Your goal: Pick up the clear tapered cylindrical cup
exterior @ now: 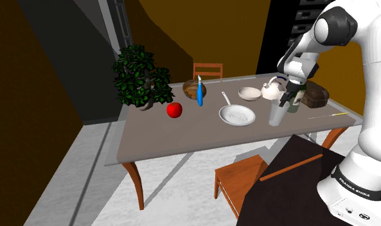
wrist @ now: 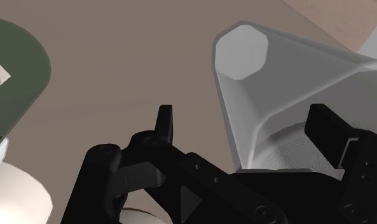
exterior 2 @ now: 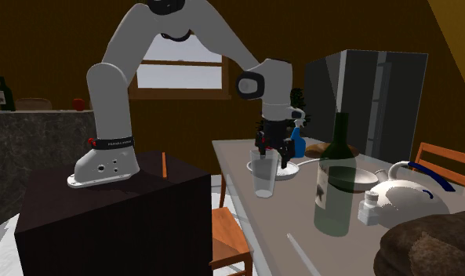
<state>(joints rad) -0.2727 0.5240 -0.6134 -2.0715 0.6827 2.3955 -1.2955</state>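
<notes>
— Grey tabletop (exterior: 157, 144): what stands there?
— Round red apple (exterior: 174, 110), white frying pan (exterior: 237, 115), then the clear tapered cup (exterior: 276, 114), upright near the edge.
— And the black two-finger gripper (exterior: 286, 98)?
— At the cup's rim, fingers wide apart, seemingly straddling one wall.

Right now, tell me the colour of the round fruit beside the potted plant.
Red; the apple shows best in the shoulder view.

Dark brown walls (exterior: 28, 96), pale floor (exterior: 92, 173), wooden chair (exterior: 237, 183) at the grey tabletop (exterior: 182, 138), bright window (exterior 2: 176, 76)
</notes>
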